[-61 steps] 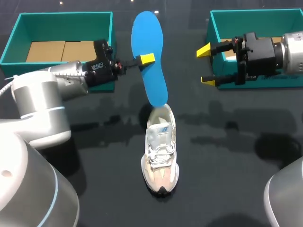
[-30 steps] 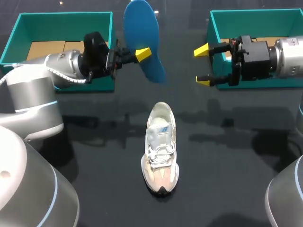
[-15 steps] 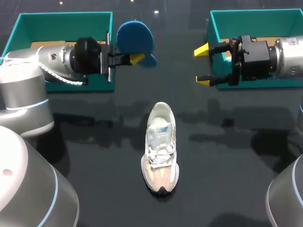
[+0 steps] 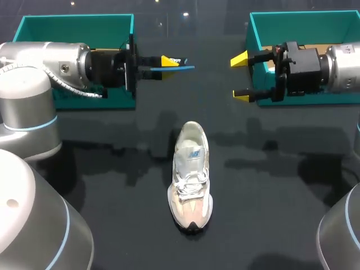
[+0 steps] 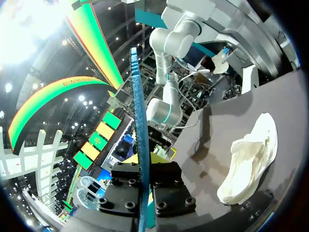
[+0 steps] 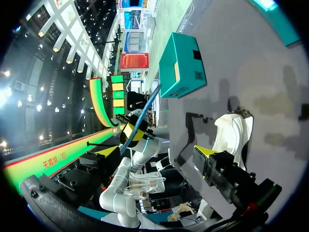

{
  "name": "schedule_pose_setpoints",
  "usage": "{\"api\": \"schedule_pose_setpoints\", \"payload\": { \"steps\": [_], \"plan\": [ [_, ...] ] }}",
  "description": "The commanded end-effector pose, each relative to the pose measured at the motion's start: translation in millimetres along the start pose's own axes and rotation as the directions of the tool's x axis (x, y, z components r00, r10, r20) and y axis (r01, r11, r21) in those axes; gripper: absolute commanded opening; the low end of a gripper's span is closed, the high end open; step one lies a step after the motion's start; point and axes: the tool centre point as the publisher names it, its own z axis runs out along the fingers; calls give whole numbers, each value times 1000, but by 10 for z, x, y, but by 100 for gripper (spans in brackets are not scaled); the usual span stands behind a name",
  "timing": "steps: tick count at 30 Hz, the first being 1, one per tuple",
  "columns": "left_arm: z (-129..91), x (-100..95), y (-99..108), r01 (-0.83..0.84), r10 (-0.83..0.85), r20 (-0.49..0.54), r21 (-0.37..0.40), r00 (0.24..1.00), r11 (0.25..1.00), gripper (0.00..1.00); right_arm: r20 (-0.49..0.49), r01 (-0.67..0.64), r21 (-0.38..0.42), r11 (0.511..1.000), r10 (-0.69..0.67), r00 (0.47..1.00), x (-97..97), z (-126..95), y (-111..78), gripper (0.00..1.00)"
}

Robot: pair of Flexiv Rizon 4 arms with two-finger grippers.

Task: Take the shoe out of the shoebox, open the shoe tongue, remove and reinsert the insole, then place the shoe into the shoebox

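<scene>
One shoe (image 4: pixel 191 185) lies toe-down at frame centre with bare table (image 4: pixel 270 197) all around, below two teal boxes, the upper-left shoebox (image 4: pixel 73 22) and upper-right shoebox (image 4: pixel 304 19), while the level left gripper (image 4: pixel 167 63) pinches one blue insole (image 4: pixel 183 68) edge-on and the right gripper (image 4: pixel 242 77) holds its fingers spread.

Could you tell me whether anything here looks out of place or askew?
Only the blue insole: it is outside the shoe, clamped edge-on in the left gripper. Nothing looks spilled or damaged.
</scene>
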Motion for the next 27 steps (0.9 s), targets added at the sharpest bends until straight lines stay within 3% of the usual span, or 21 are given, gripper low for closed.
{"api": "schedule_pose_setpoints", "payload": {
  "steps": [1, 7, 11, 13, 16, 24, 27],
  "plan": [
    [-3, -7, -73, -569, 533, -206, -202, 821, 797, 0, 1, 0, -2, 1000, 0, 1000, -7, 15, -6, 100],
    [12, 7, -58, -565, 534, -192, -180, 823, 805, 0, 1, 0, -2, 1000, 0, 1000, -7, 15, -6, 100],
    [37, 42, 20, -635, 597, -223, -193, 770, 748, 0, 1, 0, -2, 1000, 0, 1000, -7, 15, -6, 100],
    [36, 48, 44, -678, 638, -231, -213, 735, 704, 0, 1, 0, -2, 1000, 0, 1000, -7, 15, -6, 100],
    [-4, 24, 38, -783, 753, -228, -272, 617, 559, 0, 1, 0, -2, 1000, 0, 1000, -7, 15, -6, 100],
    [-4, 24, 38, -783, 753, -228, -272, 617, 559, 0, 1, 0, -2, 1000, 0, 1000, -7, 15, -6, 100],
    [86, 32, 127, -775, 737, -248, -265, 629, 573, 0, 1, 0, -2, 1000, 0, 1000, -7, 15, -6, 100]
  ]
}}
